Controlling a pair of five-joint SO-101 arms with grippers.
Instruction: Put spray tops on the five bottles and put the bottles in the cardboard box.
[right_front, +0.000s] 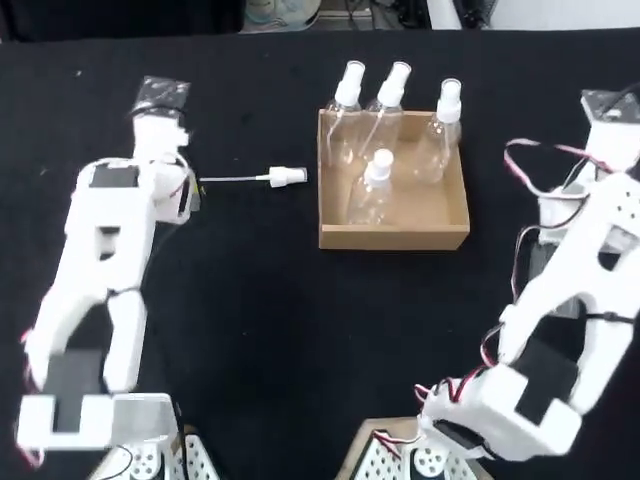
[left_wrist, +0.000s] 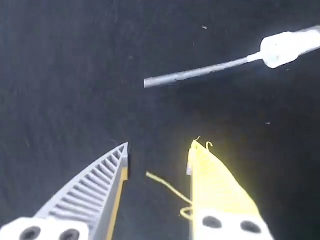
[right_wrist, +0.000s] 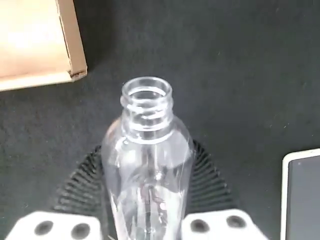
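Left gripper (left_wrist: 159, 150): jaws are spread, and nothing is held between them. The spray top (left_wrist: 285, 48) is seen lying flat on the black cloth (right_front: 250, 330) ahead of the fingertips, apart from them. The free end of its thin tube is the part nearest the gripper and the white head the part farthest from it. No contact is seen.

In the high view the top (right_front: 285, 177) is placed between the left arm (right_front: 110, 260) and the box (right_front: 393, 238), with its tube turned toward the arm and its head toward the box, near the box wall but not touching it.

Right gripper (right_wrist: 148, 150): it is clamped on a clear bottle (right_wrist: 147, 100). The body is gripped between the two ribbed fingers (right_wrist: 80, 185). The threaded neck is bare and open, with no top fitted, and points away from the wrist. The bottle is held outside the box, a corner of which (right_wrist: 70, 40) is seen beyond the neck. Whether the bottle touches the cloth cannot be told.

Box contents: four capped bottles are counted, three along the far wall (right_front: 385, 110) and one nearer the middle (right_front: 372, 185).
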